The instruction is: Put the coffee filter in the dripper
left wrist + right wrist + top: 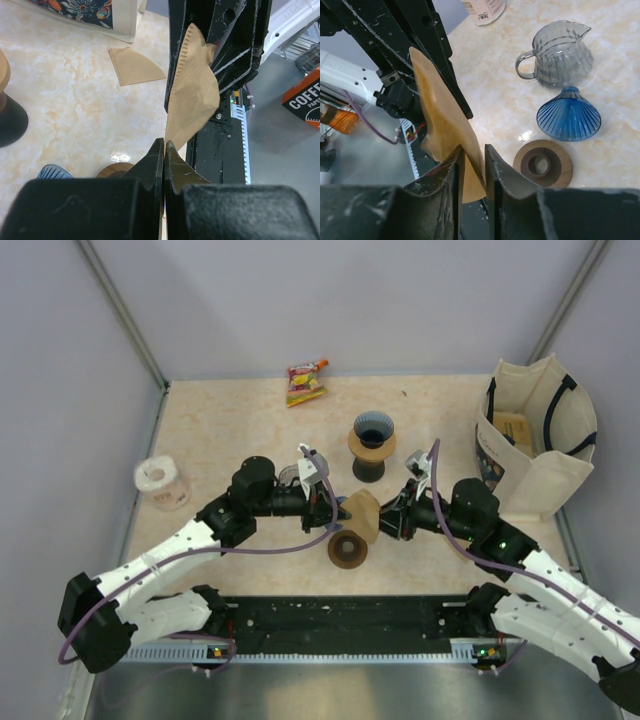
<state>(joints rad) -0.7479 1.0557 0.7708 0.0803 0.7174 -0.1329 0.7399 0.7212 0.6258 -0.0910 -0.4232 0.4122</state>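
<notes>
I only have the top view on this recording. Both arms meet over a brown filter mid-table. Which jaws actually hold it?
Observer: In the left wrist view, the left gripper has its jaws shut on the lower tip of the coffee filter.
Operator: And the right side?
Observer: In the right wrist view, the filter passes between the jaws of the right gripper. A slim gap shows, so I cannot tell whether they grip it.
Operator: Any spare filter around?
Observer: Yes. The left wrist view shows a second filter lying flat on the table.
</notes>
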